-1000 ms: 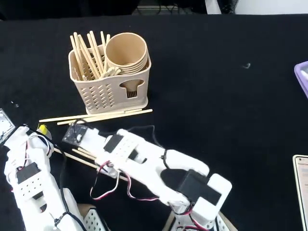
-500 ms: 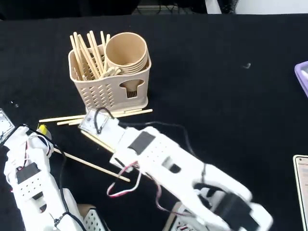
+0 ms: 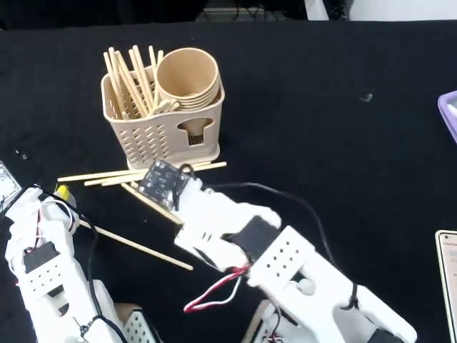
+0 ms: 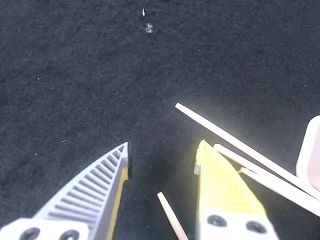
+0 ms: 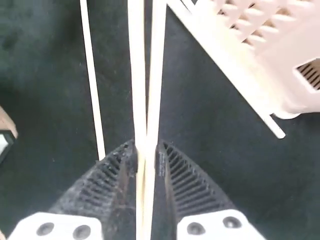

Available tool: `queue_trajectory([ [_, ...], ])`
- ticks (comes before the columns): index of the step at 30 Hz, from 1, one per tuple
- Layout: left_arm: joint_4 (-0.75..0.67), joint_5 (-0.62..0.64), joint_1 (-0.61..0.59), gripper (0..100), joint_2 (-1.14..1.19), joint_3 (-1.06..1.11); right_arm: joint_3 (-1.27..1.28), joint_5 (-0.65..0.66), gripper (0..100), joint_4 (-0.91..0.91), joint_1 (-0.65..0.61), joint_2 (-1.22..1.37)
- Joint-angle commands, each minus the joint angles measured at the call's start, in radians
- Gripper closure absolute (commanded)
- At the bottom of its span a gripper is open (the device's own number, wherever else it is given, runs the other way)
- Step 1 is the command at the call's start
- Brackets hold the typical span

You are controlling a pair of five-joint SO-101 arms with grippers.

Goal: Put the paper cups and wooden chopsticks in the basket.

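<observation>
The beige basket [image 3: 163, 132] stands at the back left, holding stacked paper cups [image 3: 187, 75] and several wooden chopsticks [image 3: 132, 78]. Loose chopsticks [image 3: 107, 175] lie on the black cloth along its front. My right gripper [image 3: 161, 187] is just in front of the basket, shut on a pair of chopsticks [image 3: 146, 201]; in the right wrist view this pair [image 5: 146, 95] runs out between the shut fingers of the gripper [image 5: 146, 150], with the basket [image 5: 260, 45] to one side. One more chopstick [image 3: 136, 245] lies nearer the front. My left gripper [image 4: 162, 152] is open over the cloth beside chopstick ends [image 4: 225, 137].
A purple object [image 3: 448, 114] sits at the table's right edge, with a white card [image 3: 447, 268] nearer the front. A small pale object [image 3: 7, 184] lies at the left edge. A single chopstick [image 5: 92, 85] lies beside the held pair.
My right gripper has moved mainly upward, carrying the pair of chopsticks with it. The left arm has stayed still.
</observation>
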Motion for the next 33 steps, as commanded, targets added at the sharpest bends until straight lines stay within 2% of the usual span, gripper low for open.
queue_trajectory([
  [1, -0.017, -0.005, 0.001, 78, -0.009, -0.005, 0.028, 0.006, 98.8, -0.058, 0.015, -0.045],
  [10, -0.018, -0.005, 0.001, 78, -0.009, -0.005, -0.232, -0.002, 98.8, -0.014, 0.037, -0.255],
  [12, -0.018, -0.005, 0.001, 78, -0.009, -0.005, -0.277, -0.002, 98.8, -0.11, 0.068, -0.292],
  [15, -0.018, -0.005, 0.001, 78, -0.009, -0.005, -0.285, -0.012, 98.8, -0.347, 0.12, -0.302],
  [21, -0.017, -0.005, 0.001, 78, -0.009, -0.005, -0.278, -0.252, 98.8, -0.784, 0.196, -0.186],
  [26, -0.014, -0.005, 0.001, 78, -0.009, -0.005, -0.318, -0.281, 98.7, -1.059, 0.227, 0.028],
  [29, -0.014, -0.005, 0.001, 78, -0.009, -0.005, -0.401, -0.281, 98.7, -1.151, 0.226, 0.177],
  [33, -0.014, -0.005, 0.001, 78, -0.009, -0.005, -0.545, -0.281, 98.7, -1.155, 0.226, 0.371],
])
